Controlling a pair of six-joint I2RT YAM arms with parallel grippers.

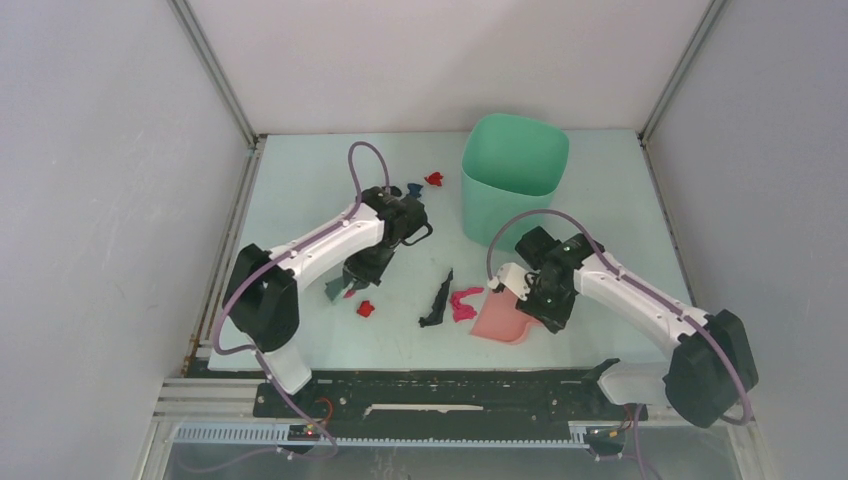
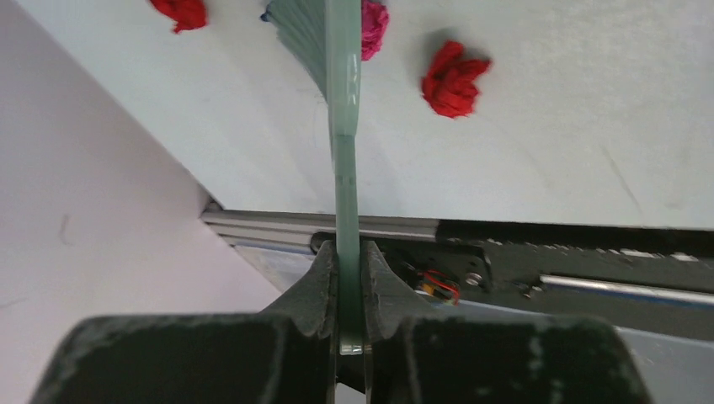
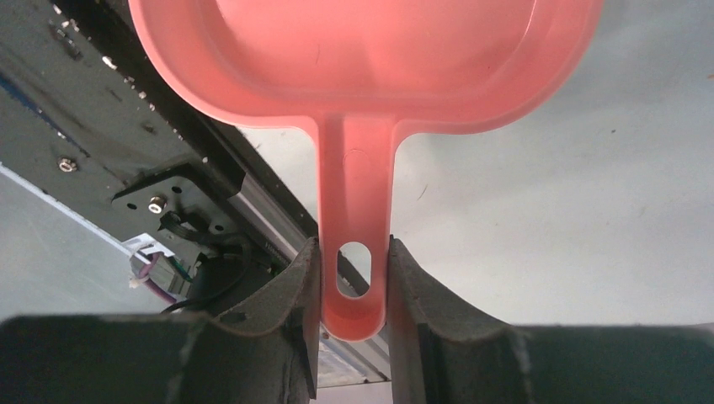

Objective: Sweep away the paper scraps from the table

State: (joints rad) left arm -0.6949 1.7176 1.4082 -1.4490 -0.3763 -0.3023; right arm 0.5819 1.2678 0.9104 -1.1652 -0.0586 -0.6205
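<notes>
Your left gripper (image 2: 349,290) is clamped narrow on the thin handle of the green brush (image 2: 313,38), with the bristles down on the table (image 1: 300,190) at the near left. Your right gripper (image 3: 354,273) is pinched on the handle of the pink dustpan (image 1: 500,320), which sits at near centre-right.

The paper scraps are scattered. A red scrap (image 1: 365,309) lies just right of the bristles. A magenta scrap (image 1: 463,301) and a black strip (image 1: 437,303) lie just left of the pan. A far red scrap (image 1: 434,179) and a blue scrap (image 1: 413,188) lie beside the bin (image 1: 515,165).

Watch three things:
- **Flicked scraps:** the bits look light and crumpled, so a fast stroke could flick them past the pan or over the near rail (image 2: 278,225) — sweep slowly to the right.
- **Twisting brush:** the handle is held only by its flat edge, so heavy downward pressure could twist it between the fingers.
- **Pan lip:** I cannot tell whether the lip lies flush on the table. If it is lifted, scraps will slide under it.

The far pair sits behind your left arm and is easy to miss.
</notes>
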